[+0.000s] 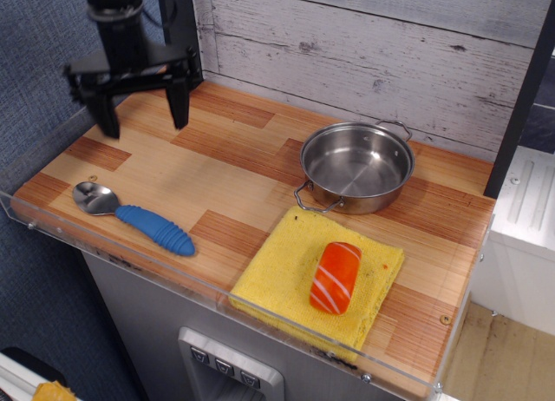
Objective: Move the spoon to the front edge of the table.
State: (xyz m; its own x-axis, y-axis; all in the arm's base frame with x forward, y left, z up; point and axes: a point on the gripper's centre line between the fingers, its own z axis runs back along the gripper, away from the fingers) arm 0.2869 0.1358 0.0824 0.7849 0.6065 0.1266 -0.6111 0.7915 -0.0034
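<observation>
The spoon (134, 217) lies flat on the wooden table (234, 171) near its front left edge, silver bowl to the left, ribbed blue handle pointing right. My gripper (143, 115) is open and empty, raised well above the table at the back left, its two black fingers (178, 101) pointing down. It is apart from the spoon.
A steel pan (357, 167) with two handles stands at the back right. A yellow sponge cloth (316, 275) at the front carries an orange salmon sushi piece (335, 276). A clear acrylic border (208, 284) rims the table. A dark post (182, 28) stands at the back left.
</observation>
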